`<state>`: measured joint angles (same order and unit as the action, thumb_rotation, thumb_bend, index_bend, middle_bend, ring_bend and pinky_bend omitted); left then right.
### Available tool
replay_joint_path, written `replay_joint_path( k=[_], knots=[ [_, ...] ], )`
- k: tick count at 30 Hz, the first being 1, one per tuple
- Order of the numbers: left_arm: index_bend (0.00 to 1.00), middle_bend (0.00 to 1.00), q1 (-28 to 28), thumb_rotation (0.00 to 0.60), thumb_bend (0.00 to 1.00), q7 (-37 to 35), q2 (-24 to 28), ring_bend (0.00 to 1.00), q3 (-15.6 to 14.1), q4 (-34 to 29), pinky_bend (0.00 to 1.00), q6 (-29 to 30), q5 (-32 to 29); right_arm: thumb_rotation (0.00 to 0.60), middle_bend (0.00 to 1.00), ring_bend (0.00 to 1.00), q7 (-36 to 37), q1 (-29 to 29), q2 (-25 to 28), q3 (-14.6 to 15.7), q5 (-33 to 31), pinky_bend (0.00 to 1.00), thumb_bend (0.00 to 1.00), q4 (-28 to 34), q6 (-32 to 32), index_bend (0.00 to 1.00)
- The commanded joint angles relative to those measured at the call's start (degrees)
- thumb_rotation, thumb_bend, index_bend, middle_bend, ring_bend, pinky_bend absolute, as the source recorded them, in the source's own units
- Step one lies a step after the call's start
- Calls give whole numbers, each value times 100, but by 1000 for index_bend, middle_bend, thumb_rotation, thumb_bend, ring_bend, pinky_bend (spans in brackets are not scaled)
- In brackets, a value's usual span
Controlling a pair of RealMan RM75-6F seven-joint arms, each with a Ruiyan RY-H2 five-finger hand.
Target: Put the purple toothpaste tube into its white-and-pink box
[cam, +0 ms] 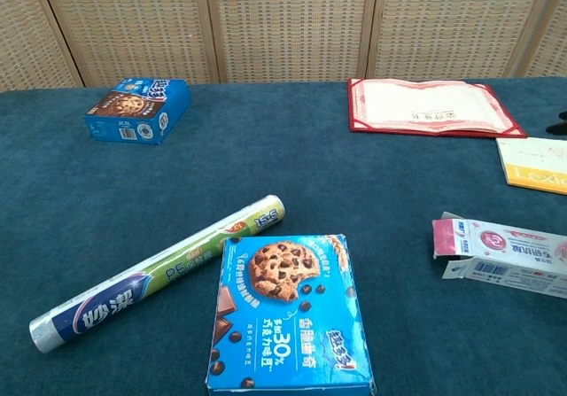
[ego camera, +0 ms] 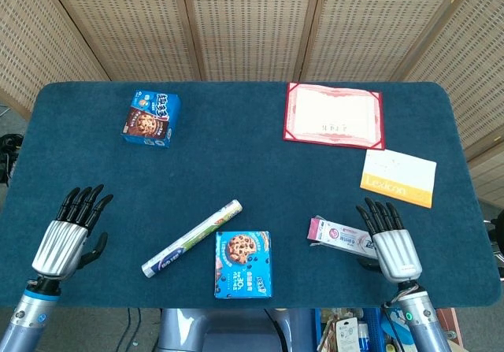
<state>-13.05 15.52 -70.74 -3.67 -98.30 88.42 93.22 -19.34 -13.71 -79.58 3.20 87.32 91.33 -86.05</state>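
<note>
Lying flat near the desk's (ego camera: 236,147) front-right edge, white-and-pink box (ego camera: 340,235) with one end flap open; purple toothpaste tube not discernible. Hovering just beside its right end, right hand (ego camera: 389,240), fingers spread, holding nothing. Hanging by the front-left corner, left hand (ego camera: 64,233), likewise spread and empty.

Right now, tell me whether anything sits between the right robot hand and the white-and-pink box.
Nothing visible does. The right robot hand, fingers spread, is right at the far end of the box, which lies flat on the table. The cookie box lies apart on the box's other side. No purple tube shows outside the box.
</note>
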Motion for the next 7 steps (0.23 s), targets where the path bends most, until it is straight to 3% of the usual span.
replay_joint_path(
  k=[1,7],
  knots=[
    [70,0,44,600,505,17,-31,0,16,38,0,44,46,600,0,0,-42,191,40,41,273,0,82,-50,-310,29],
    [70,0,84,600,506,-28,-20,0,53,95,0,5,62,600,0,0,-20,298,163,-80,156,0,82,-125,-333,29]
  ],
)
